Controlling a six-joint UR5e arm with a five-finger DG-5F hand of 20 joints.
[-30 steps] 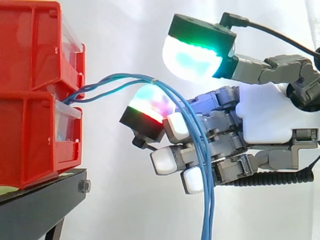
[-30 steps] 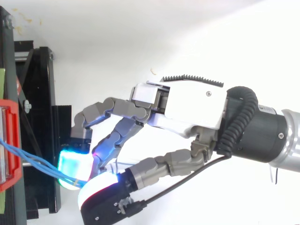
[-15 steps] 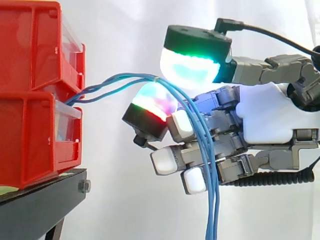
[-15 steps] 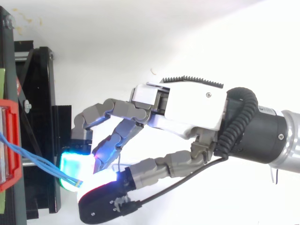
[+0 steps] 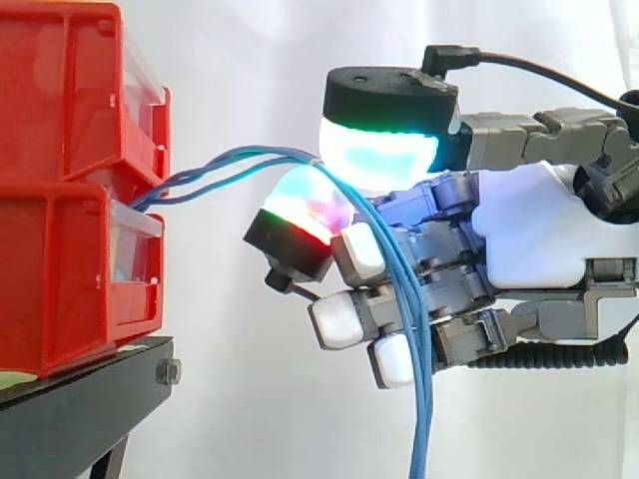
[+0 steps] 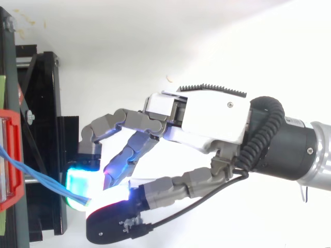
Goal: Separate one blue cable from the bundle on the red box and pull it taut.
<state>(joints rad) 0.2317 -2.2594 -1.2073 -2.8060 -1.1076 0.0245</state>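
The blue cables (image 5: 290,157) are seen leaving the gap between the two stacked red bins (image 5: 60,150) at the left of the side view. They run rightward with a slight rise, then bend sharply and drop to the bottom edge of the frame. The hand (image 5: 529,239) is placed to the right of the bins. At the bend the cables are caught between the green-glowing thumb pad (image 5: 379,150) above and a red-and-white finger pad (image 5: 300,205) below. The two pads appear pressed together on the strands, while the other fingers are curled in under the palm behind the hanging run. More than one strand seems to be held, so a single cable is judged not yet separated. The stretch between bins and pads is bowed rather than straight, with its long axis nearly level and its anchored end to the left of the hand. A pull to the right, away from the bins, is therefore judged to be what tautness calls for. From the side, the stacking of the pads and the hanging tails are shown. From above, the cables are seen slanting from the bin at the left edge to the cyan pad at the lower left, beside the black stand (image 6: 46,129).
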